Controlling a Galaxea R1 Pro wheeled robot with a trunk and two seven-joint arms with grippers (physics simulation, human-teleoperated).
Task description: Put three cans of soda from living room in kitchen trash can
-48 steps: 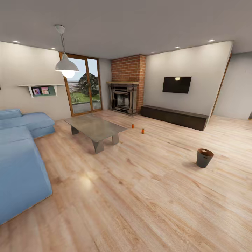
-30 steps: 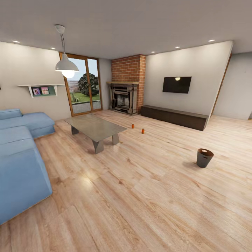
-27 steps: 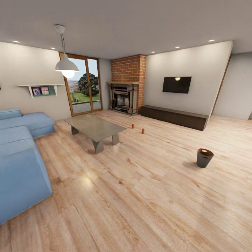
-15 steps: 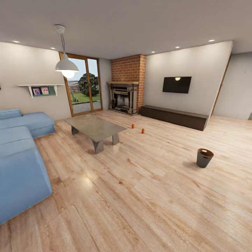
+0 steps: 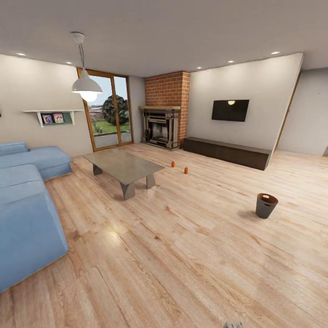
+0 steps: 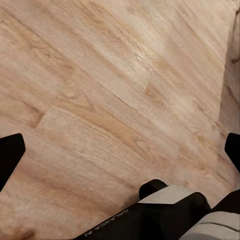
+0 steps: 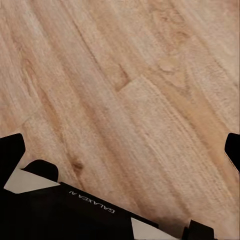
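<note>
Two orange soda cans (image 5: 179, 167) stand upright on the wood plank floor (image 5: 191, 246), a little apart from each other, just beyond the far corner of the grey coffee table (image 5: 124, 166) and in front of the brick fireplace (image 5: 164, 114). The dark trash can (image 5: 266, 205) sits on the floor well apart from them, toward the doorway side. A blue sofa (image 5: 27, 205) lines the left side.

The left pincer (image 6: 120, 150) hangs over bare planks, fingertips spread wide with nothing between them. The right pincer (image 7: 120, 145) is likewise spread open above the floor.
</note>
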